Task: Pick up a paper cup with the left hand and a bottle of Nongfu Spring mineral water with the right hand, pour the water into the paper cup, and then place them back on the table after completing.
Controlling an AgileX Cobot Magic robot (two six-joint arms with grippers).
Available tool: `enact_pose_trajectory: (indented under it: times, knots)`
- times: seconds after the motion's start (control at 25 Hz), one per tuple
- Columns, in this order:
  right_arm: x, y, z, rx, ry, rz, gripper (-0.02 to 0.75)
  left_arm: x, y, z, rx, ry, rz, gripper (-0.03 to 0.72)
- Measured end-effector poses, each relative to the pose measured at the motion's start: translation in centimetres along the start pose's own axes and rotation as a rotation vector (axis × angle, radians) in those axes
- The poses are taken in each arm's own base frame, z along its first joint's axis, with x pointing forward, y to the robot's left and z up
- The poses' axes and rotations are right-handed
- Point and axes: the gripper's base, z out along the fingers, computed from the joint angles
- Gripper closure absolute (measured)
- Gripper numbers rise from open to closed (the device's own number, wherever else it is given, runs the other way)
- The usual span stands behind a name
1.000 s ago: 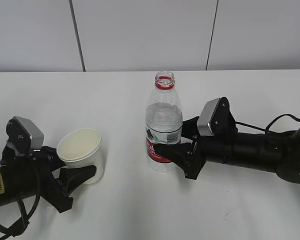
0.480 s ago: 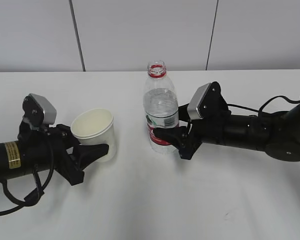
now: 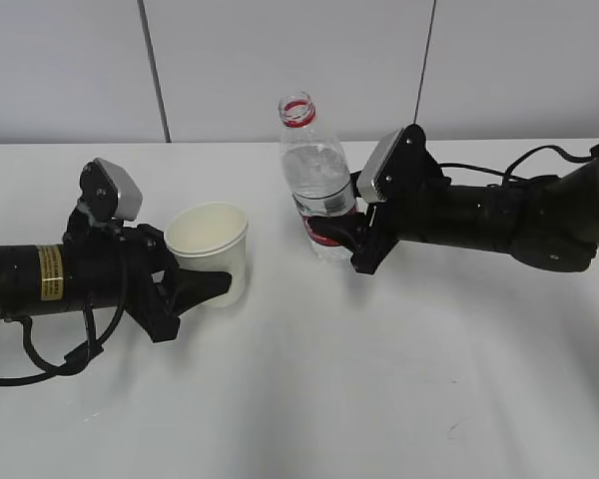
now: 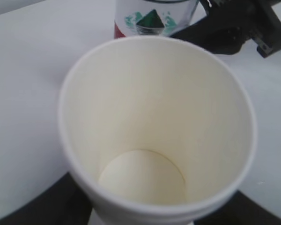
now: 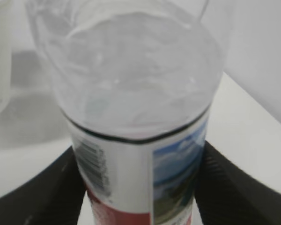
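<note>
My left gripper (image 3: 205, 287) is shut on the white paper cup (image 3: 212, 247) and holds it upright above the table (image 3: 309, 399). In the left wrist view the cup (image 4: 154, 126) fills the frame and looks empty. My right gripper (image 3: 331, 237) is shut on the open Nongfu Spring bottle (image 3: 312, 180), lifted and tilted slightly left, to the right of the cup. The bottle's label (image 5: 140, 183) sits between the black fingers (image 5: 234, 187) in the right wrist view. Clear water (image 5: 136, 79) shows in the bottle's body. The bottle also shows beyond the cup in the left wrist view (image 4: 152, 18).
A grey panelled wall (image 3: 280, 70) stands behind the table's far edge. The right arm's cables (image 3: 519, 160) trail at the back right.
Both arms have lifted and moved toward the table's far edge. The cup has risen and shifted right. The bottle has risen and begun to tilt left.
</note>
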Motion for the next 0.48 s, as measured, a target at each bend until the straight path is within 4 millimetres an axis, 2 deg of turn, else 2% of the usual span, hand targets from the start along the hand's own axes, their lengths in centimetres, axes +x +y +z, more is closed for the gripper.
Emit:
enact_pose_trajectory:
  times: [0.48]
  knots:
    - [-2.2, -2.8, 1.2, -0.007, 0.031, -0.284, 0.259, 0.0, 0.3, 0.2, 0.008, 0.063, -0.014, 0.314]
